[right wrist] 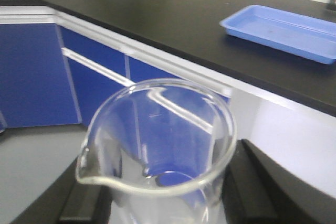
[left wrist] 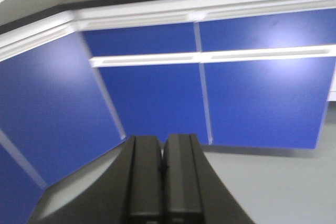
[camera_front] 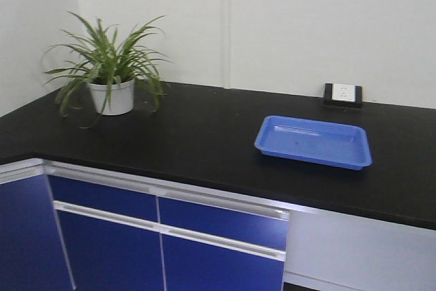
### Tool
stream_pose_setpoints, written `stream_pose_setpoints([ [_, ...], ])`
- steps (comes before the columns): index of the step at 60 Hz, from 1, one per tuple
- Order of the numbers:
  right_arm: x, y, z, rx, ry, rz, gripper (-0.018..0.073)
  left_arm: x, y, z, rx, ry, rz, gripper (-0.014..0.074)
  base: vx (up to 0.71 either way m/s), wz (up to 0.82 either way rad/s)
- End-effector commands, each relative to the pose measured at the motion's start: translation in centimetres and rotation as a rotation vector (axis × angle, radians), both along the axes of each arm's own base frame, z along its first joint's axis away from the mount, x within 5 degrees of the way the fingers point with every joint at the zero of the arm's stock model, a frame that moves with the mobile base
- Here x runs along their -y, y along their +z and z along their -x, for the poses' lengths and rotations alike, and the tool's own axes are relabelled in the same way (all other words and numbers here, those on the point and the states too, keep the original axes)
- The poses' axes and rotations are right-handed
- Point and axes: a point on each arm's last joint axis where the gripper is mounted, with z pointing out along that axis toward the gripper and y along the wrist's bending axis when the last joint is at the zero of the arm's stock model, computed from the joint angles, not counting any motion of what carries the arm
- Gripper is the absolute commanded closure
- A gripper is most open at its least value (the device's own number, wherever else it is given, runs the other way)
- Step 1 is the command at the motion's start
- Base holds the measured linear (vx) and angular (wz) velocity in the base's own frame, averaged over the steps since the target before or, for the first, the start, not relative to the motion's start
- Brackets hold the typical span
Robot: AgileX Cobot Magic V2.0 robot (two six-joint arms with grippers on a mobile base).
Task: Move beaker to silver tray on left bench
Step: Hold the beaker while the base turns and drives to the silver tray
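Note:
The beaker [right wrist: 157, 145], small and of clear glass with a pouring spout at its lower left rim, fills the foreground of the right wrist view. My right gripper [right wrist: 163, 203] is shut on it, one black finger on each side. It is held in the air in front of the blue cabinet doors, higher than the bench top. My left gripper [left wrist: 163, 182] is shut with nothing between its fingers and points at the blue cabinet doors [left wrist: 157, 98]. The silver tray is out of view. Neither gripper shows in the front view.
A black L-shaped bench top [camera_front: 204, 134] carries a bright blue plastic tray [camera_front: 313, 141] on the right and a potted plant [camera_front: 112, 76] at the back left. A wall socket [camera_front: 343, 93] sits at the back right. Blue cabinet doors [camera_front: 136, 236] stand below.

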Motion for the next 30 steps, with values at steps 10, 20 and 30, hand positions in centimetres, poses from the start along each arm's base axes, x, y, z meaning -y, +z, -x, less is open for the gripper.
stream_pose_setpoints([
  [10, -0.3, 1.66, -0.1, 0.094, 0.031, -0.024, 0.0571, 0.11, 0.09, -0.2, 0.069, -0.012, 0.007, 0.0595, -0.28, 0.6],
  [20, -0.3, 1.66, -0.1, 0.094, 0.031, -0.024, 0.0571, 0.11, 0.09, -0.2, 0.069, -0.012, 0.007, 0.0595, -0.25, 0.68],
  [30, -0.3, 1.66, -0.1, 0.094, 0.031, -0.024, 0.0571, 0.11, 0.09, -0.2, 0.069, -0.012, 0.007, 0.0595, -0.23, 0.71],
])
